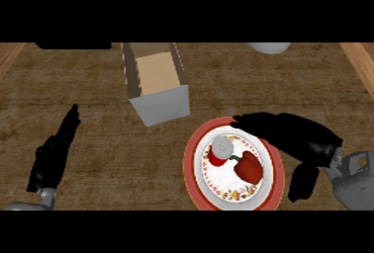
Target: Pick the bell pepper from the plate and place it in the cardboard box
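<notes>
Nearest me, lower right: my right hand [296, 141] sits over the right rim of the plate [196, 163], fingers spread and arched toward the upper edge of the plate, thumb hanging down just off the rim. It has hold of nothing that I can see; the fingers are well open, and they do not reach the pepper.

Lower left: my left hand [53, 155] rests on the wooden counter [95, 128], fingers straight and pointing away from me, empty, well apart from everything.

The plate: red rim, patterned white centre. The red bell pepper [248, 167] lies on it, right of centre, green stem pointing up-left. Just beside it, to the left, a grey rounded piece [222, 145] sits over a smaller red shape [216, 159]; I cannot tell what these are.

Farther off, up-left of the plate: the cardboard box [155, 84], open top, long axis running away from me, nothing visible inside. A pale rounded object [269, 47] shows at the far edge.

Step in hand, as I judge it: the reach, before the grasp. Next move calls for shifting the right hand left and down over the pepper, then closing round its body without catching the grey piece. After that, a lift and a carry up-left to the box.
</notes>
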`<state>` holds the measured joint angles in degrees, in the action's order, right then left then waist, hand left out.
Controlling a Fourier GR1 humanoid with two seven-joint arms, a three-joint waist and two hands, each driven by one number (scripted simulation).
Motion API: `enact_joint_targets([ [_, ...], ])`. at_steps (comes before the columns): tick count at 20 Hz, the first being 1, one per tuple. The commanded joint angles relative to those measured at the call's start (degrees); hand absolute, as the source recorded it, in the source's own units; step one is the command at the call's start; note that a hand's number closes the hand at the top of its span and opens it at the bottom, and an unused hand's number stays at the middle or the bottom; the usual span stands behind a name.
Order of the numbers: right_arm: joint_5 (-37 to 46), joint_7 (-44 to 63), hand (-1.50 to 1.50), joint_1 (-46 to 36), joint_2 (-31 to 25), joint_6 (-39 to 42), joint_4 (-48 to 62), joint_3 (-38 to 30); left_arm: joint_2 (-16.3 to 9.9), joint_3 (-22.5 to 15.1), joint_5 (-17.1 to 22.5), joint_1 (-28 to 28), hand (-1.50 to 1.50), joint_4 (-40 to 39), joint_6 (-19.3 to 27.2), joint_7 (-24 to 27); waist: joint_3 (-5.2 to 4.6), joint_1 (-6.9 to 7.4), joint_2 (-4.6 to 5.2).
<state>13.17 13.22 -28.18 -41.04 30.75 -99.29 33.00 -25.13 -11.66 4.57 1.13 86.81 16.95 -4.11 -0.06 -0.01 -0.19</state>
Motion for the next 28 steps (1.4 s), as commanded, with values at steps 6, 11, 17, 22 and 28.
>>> enact_joint_targets([
  [6,12.4,4.9,-1.50,7.4,7.8,1.2,-1.7,0.5,2.6,2.0,-3.0,-1.9,0.00,0.7,-2.1,0.4,0.06,0.17,0.15],
  [11,16.2,1.5,-1.50,10.7,6.3,4.1,-2.1,-3.5,3.5,3.9,-4.3,-1.5,0.00,0.2,-3.7,0.0,0.07,0.05,0.13],
  [17,24.1,-6.1,-1.50,11.4,10.4,0.7,5.7,-4.0,3.6,6.3,-5.2,-0.8,0.00,3.1,-5.9,-2.7,0.08,0.22,0.17],
  [22,27.8,-6.2,-1.50,12.4,14.7,4.2,4.8,-6.0,7.8,7.3,-7.8,1.2,0.00,-3.1,-6.8,0.1,0.06,0.08,0.19],
  [28,30.9,-6.3,-1.50,11.5,19.5,6.9,5.3,-9.0,8.1,9.3,-8.7,0.5,0.00,1.2,-9.4,-2.9,0.06,0.16,0.16],
])
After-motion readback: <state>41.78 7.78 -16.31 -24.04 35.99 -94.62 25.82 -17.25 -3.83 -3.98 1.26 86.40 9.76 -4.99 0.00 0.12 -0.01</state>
